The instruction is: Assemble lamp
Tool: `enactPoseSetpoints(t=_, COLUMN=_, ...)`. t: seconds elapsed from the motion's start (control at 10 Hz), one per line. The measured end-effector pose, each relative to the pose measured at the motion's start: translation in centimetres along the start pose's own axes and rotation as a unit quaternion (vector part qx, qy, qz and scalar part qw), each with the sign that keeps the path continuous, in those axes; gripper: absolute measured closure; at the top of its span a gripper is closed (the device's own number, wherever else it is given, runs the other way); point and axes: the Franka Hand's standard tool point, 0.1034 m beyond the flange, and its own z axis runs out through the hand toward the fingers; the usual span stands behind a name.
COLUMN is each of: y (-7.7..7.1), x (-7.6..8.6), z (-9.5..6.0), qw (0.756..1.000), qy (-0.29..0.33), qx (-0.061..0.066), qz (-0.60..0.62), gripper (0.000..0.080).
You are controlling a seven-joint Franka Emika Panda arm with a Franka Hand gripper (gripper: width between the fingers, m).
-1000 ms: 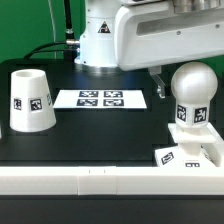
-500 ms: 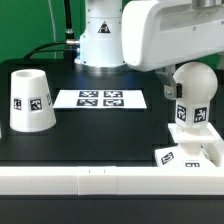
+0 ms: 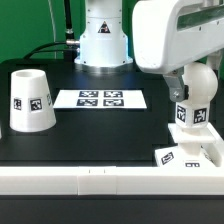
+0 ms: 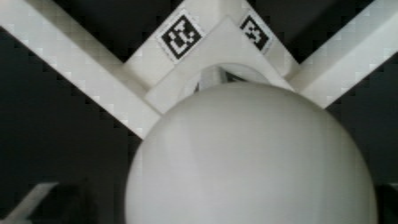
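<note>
Behind the rig you have a green backdrop, and the work surface is a black table (image 3: 100, 135) with a white rail (image 3: 90, 182) along its near edge.

The lamp base (image 3: 192, 150) lies flat in the near corner of the table on the exterior view's right, its square markers facing up. The bulb (image 3: 203, 84) stands upright on it by its short stem, which shows a marker toward the camera.

The shade (image 3: 30, 100) stands apart from them, wide end down, by the table edge on the exterior view's left. The marker board (image 3: 100, 98) lies flat about midway across the table, toward the far edge, in front of the arm's pedestal (image 3: 104, 40).

The arm's bulky white wrist hangs over the bulb and hides its upper side. The gripper (image 3: 180, 88) shows as a grey metal finger with a dark pad close beside the bulb. It stands wide open, but you cannot tell whether it touches anything.

In the wrist view the bulb (image 4: 240, 150) fills most of the picture, with the base (image 4: 196, 45) and two of its markers beyond it.
</note>
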Motion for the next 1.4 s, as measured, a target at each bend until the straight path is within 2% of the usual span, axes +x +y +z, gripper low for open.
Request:
enactPoseSetpoints(t=0.2, y=-0.11, x=-0.01, z=0.07, qw=0.997, qy=-0.01, qx=-0.007, qz=-0.077, gripper=0.0101)
enactPoseSetpoints(t=0.7, y=0.01, x=-0.25, z=0.23, qw=0.967, qy=-0.033, qx=-0.021, qz=-0.251, gripper=0.0101)
enactPoseSetpoints(t=0.9, y=0.27, x=-0.19, z=0.14, qw=0.94, qy=-0.042, qx=-0.028, qz=-0.339, gripper=0.0101)
enactPoseSetpoints(t=1.0, y=0.29, x=-0.2, z=0.13, qw=0.934, qy=-0.044, qx=-0.029, qz=-0.352, gripper=0.0101)
enactPoseSetpoints(t=1.1, y=0.42, x=-0.34, z=0.15, qw=0.911, qy=-0.051, qx=-0.029, qz=-0.408, gripper=0.0101)
enactPoseSetpoints(t=1.3, y=0.44, x=-0.51, z=0.36, qw=0.897, qy=-0.056, qx=-0.025, qz=-0.439, gripper=0.0101)
enactPoseSetpoints(t=1.4, y=0.49, x=-0.62, z=0.37, qw=0.895, qy=-0.057, qx=-0.024, qz=-0.442, gripper=0.022)
